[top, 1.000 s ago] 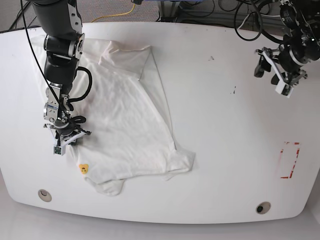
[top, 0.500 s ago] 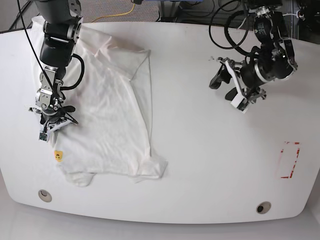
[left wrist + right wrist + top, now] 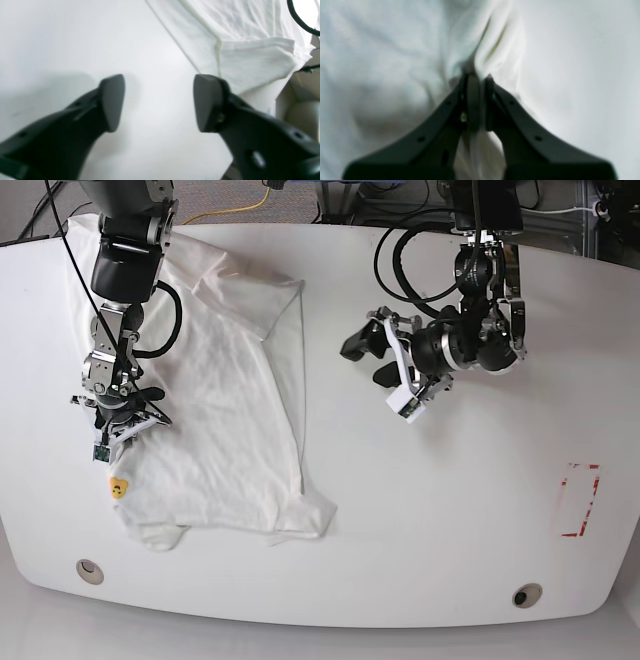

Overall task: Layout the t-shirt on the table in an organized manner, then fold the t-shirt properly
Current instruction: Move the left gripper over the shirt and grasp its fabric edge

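We saw no words on the t-shirt (image 3: 220, 410). Our right gripper (image 3: 480, 82) pinched it; our left gripper (image 3: 158, 102) hung open above the table (image 3: 450, 510).

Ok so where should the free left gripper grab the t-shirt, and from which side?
Probably the t-shirt's sleeve corner nearest the open left gripper, approached from the bare table side. That hem lies flat with a free edge, and the right gripper already pinches the opposite side.
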Controlling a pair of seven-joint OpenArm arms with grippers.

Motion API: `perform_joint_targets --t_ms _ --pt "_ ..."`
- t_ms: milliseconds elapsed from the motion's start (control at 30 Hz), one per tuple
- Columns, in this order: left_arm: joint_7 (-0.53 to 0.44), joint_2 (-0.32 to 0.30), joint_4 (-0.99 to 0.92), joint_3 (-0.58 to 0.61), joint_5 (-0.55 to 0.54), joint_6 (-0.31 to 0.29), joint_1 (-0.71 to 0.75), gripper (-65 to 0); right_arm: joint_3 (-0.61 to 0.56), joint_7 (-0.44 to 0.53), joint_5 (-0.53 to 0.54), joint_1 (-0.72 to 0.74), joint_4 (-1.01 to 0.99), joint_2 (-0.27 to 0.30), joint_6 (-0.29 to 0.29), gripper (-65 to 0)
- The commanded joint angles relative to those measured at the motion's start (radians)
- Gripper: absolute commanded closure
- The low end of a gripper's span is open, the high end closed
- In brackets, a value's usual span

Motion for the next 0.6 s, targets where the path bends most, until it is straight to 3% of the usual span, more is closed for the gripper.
perform_joint_targets --t_ms 0,200,567 --pt "-0.017 0.018 -0.003 0.024 -0.022 -0.007 -0.011 -49.9 0.004 0.023 0.003 0.024 0.021 0.020 -0.003 -2.5" --pt "-0.017 0.048 -0.020 0.095 -0.062 -0.013 -0.012 -55.3 0.004 0.023 0.007 0.022 0.021 0.018 -0.002 -2.5" --pt "-0.011 0.038 -0.204 0.159 -0.094 -0.008 -0.092 -54.9 0.004 0.027 0.002 0.022 0.021 -0.006 0.000 -2.5"
